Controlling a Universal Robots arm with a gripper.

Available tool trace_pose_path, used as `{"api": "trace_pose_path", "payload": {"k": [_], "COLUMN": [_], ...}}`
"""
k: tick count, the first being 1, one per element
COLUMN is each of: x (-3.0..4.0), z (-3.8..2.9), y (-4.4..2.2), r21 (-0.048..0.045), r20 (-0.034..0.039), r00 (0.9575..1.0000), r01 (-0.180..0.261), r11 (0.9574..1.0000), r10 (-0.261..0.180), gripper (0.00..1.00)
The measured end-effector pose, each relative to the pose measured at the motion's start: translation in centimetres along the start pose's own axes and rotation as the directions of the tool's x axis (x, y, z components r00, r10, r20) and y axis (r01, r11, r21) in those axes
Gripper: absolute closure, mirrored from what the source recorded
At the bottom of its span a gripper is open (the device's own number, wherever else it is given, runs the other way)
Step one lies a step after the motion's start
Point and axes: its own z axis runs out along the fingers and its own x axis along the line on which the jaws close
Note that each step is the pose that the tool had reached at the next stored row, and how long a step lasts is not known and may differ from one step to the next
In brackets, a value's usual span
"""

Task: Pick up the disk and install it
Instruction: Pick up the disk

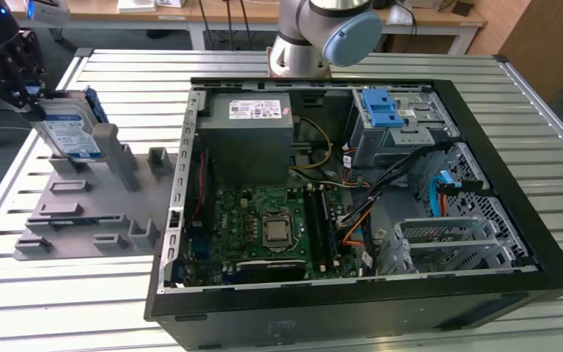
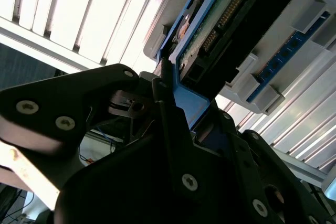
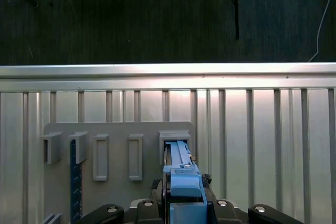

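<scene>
The disk (image 1: 71, 130), a silver drive with a white-and-blue label and a blue carrier frame, stands on edge and tilted at the back of the grey holder plate (image 1: 86, 213), at the exterior view's left. My gripper (image 1: 39, 101) is shut on its upper end. In the second wrist view the dark fingers (image 2: 173, 129) clamp the blue frame of the disk (image 2: 220, 30). The first wrist view looks along the disk's blue edge (image 3: 181, 174) towards a slot of the holder plate (image 3: 121, 129), with the gripper (image 3: 184, 205) around it. Its lower end still sits in the slot.
An open black computer case (image 1: 457, 293) lies at the middle and right, with a grey power-supply box (image 1: 252, 132), a motherboard (image 1: 272, 220), a blue latch on a drive bay (image 1: 384, 110) and a metal cage (image 1: 448, 242). The arm's base (image 1: 321, 37) stands behind it on the slatted table (image 1: 67, 308).
</scene>
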Motion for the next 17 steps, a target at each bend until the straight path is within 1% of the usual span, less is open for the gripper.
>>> {"api": "trace_pose_path", "payload": {"k": [17], "x": [-0.01], "z": [-0.90], "y": [0.01], "r21": [0.0002], "r20": [0.0001], "r00": [1.0000], "r01": [0.000], "r11": [1.0000], "r10": [0.000], "gripper": [0.64]}}
